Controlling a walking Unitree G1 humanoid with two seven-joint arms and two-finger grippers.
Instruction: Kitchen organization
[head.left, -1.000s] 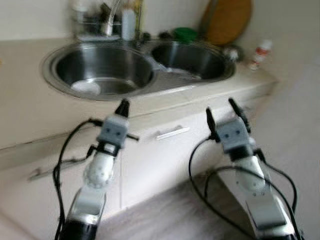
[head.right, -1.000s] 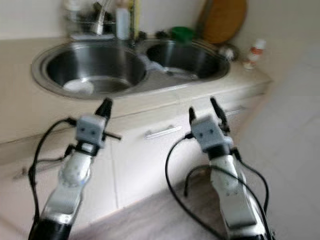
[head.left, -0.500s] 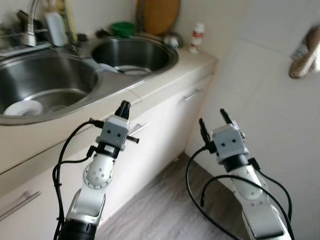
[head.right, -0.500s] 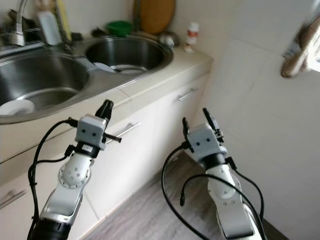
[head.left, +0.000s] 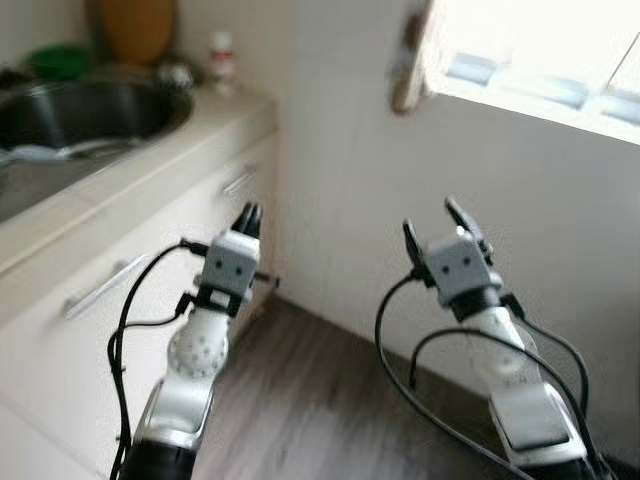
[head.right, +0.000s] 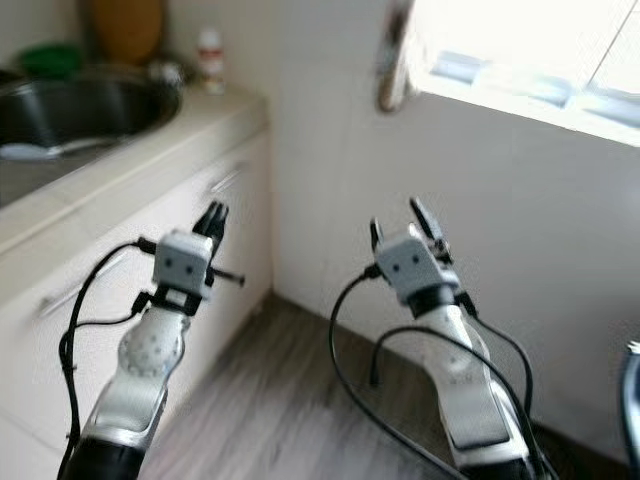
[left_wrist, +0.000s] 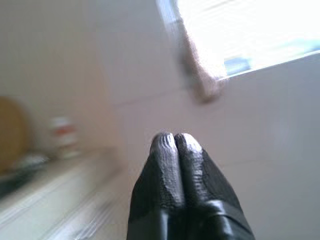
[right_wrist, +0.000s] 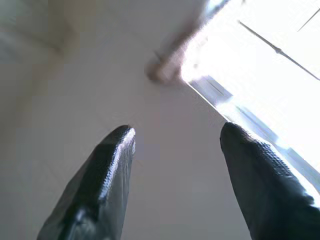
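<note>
Both arms are raised in front of me, holding nothing. My left gripper (head.left: 249, 213) is shut, its two black fingertips (left_wrist: 175, 145) pressed together, beside the cabinet front below the counter. My right gripper (head.left: 432, 220) is open, fingers (right_wrist: 107, 170) spread with nothing between them, in front of the white wall under the window. The steel sink (head.left: 90, 105) lies on the counter (head.left: 150, 150) at the far left, with a small white bottle (head.left: 221, 55) and a wooden board (head.left: 135, 25) behind it.
A white wall (head.left: 340, 200) runs across ahead, with a bright window (head.left: 540, 50) above it and a cloth (head.left: 408, 60) hanging at its left edge. Cabinet drawers with metal handles (head.left: 95, 290) are at left. Wood floor (head.left: 300, 400) stretches below.
The whole view has swung to the right: the sink and counter slid off to the left, and the wall and window came into view. Both grippers keep their pose.
</note>
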